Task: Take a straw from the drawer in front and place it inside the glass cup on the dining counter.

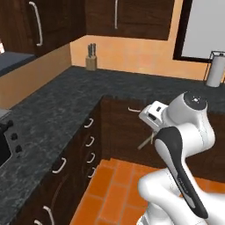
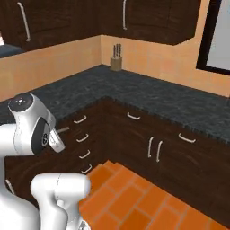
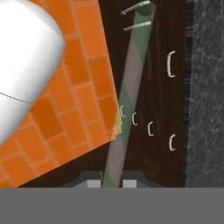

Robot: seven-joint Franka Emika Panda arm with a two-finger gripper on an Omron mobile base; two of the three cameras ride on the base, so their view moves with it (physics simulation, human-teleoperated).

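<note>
Straw (image 3: 127, 100) already out of the drawer, clamped in the tool (image 3: 111, 181) at frame bottom; carrying and cup placement left.

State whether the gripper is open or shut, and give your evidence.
Shut on the straw: in the hand view the gripper's two fingertips pinch its near end.

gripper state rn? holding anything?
Gripper: fingers closed on the straw, which sticks out ahead of the hand toward the dark cabinet fronts.
</note>
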